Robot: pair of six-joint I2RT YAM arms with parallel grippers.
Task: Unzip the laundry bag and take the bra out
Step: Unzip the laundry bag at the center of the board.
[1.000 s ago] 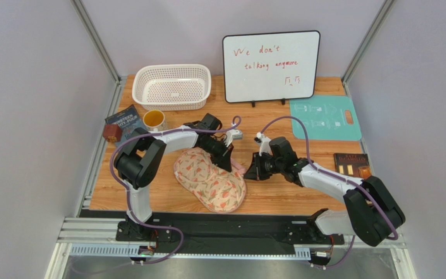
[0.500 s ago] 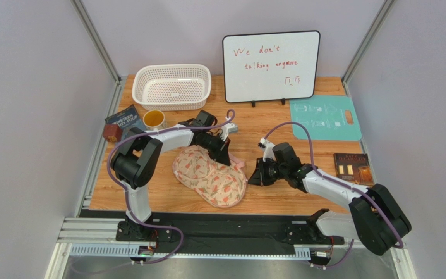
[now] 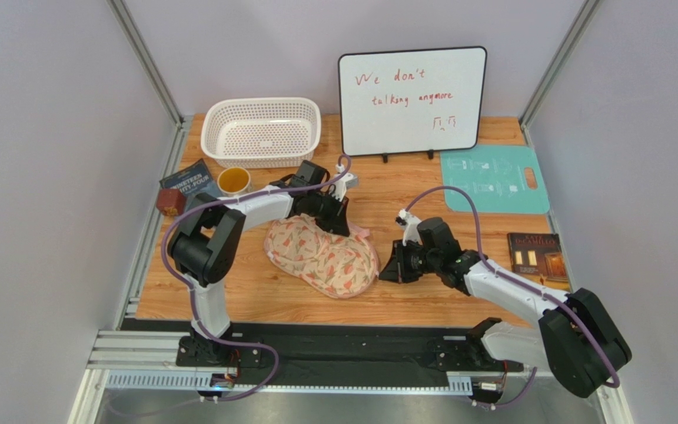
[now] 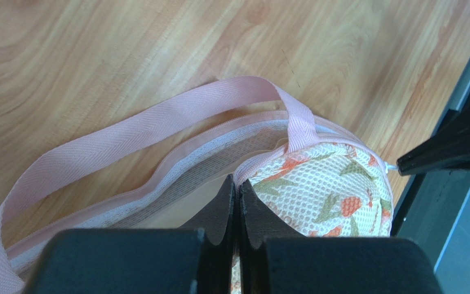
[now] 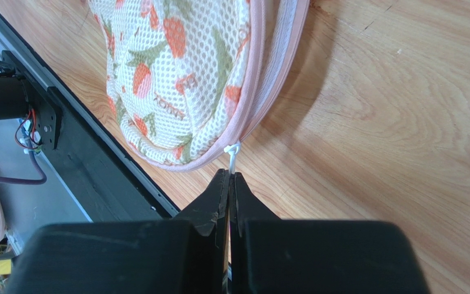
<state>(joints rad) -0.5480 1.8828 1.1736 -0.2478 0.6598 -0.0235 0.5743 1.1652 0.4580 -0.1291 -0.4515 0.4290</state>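
Observation:
The laundry bag [image 3: 320, 256], a cream pouch with red and green print and pink trim, lies on the wooden table between the arms. My left gripper [image 3: 341, 225] is at its far edge. In the left wrist view this gripper [image 4: 237, 182] is shut on the bag's pink-trimmed mesh edge [image 4: 323, 190], beside the pink strap loop [image 4: 127, 135]. The zipper seam gapes slightly there. My right gripper [image 3: 385, 268] is at the bag's right end. The right wrist view has that gripper [image 5: 229, 174] shut on the white zipper pull [image 5: 233, 158]. The bra is hidden.
A white perforated basket [image 3: 261, 131] and a whiteboard [image 3: 411, 100] stand at the back. A teal mat [image 3: 495, 179] lies back right, a book [image 3: 535, 250] at the right edge. A yellow cup [image 3: 233, 180], another book [image 3: 188, 181] and a brown cube [image 3: 171, 202] sit at the left.
The left gripper has drawn the bag's far edge toward the back of the table. The right gripper has shifted slightly rightward and nearer with the pull. The bag has turned and moved back.

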